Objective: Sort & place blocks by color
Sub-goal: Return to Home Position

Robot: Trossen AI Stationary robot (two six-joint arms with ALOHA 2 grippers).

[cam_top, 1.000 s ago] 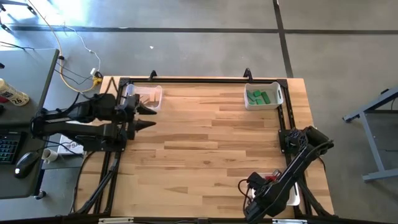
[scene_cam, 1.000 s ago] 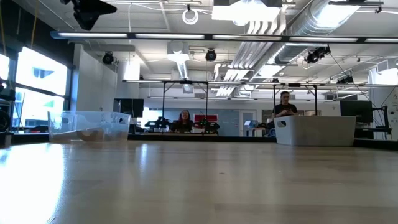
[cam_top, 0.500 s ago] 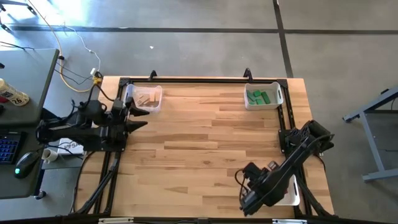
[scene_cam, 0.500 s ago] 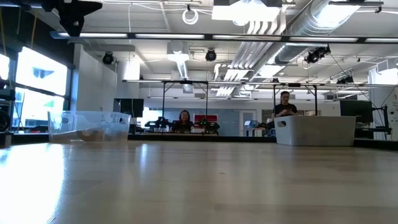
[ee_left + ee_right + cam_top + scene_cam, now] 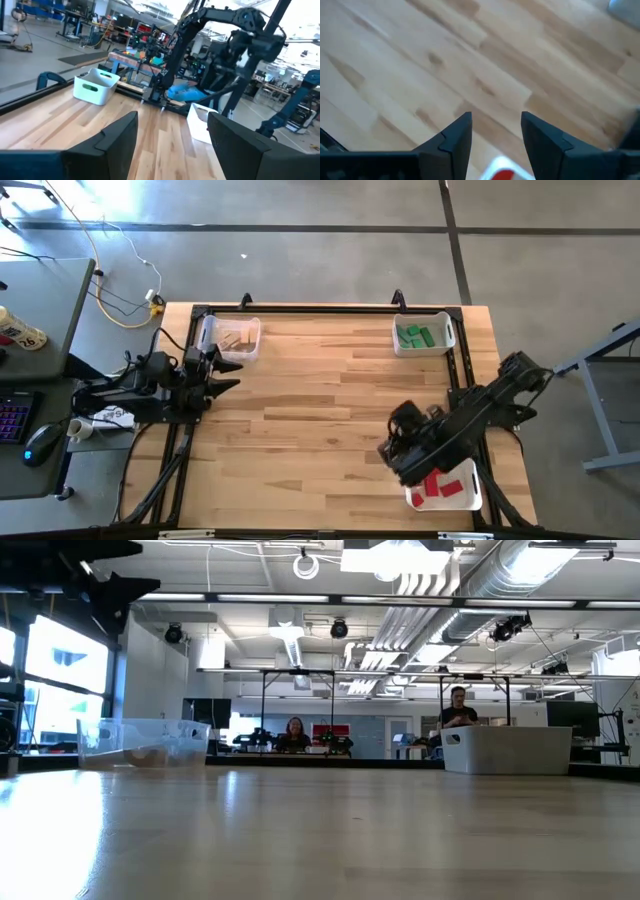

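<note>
The blocks lie sorted in three bins. Tan blocks (image 5: 234, 339) rest in a clear bin (image 5: 250, 350) at the far left, green blocks (image 5: 417, 336) in a white bin (image 5: 447, 330) at the far right, and red blocks (image 5: 438, 485) in a white bin (image 5: 470, 502) at the near right. My left gripper (image 5: 232, 375) stands open by the left edge, pointing level across the table and holding nothing. Beside the red bin, my right gripper (image 5: 393, 452) hangs open above bare wood, pointing steeply down; nothing is between its fingers (image 5: 455, 137).
A dark metal frame (image 5: 460, 370) runs along the table's edges. Bare wood (image 5: 320, 410) fills the middle of the table between the bins. Beyond the far edge, the low view shows two people (image 5: 459, 708) in the room behind.
My left gripper has sunk and drawn back toward the table's left edge, tipping to level. My right gripper has risen from over the red bin and swung toward the table's far side and middle, leaving the red blocks uncovered in their bin.
</note>
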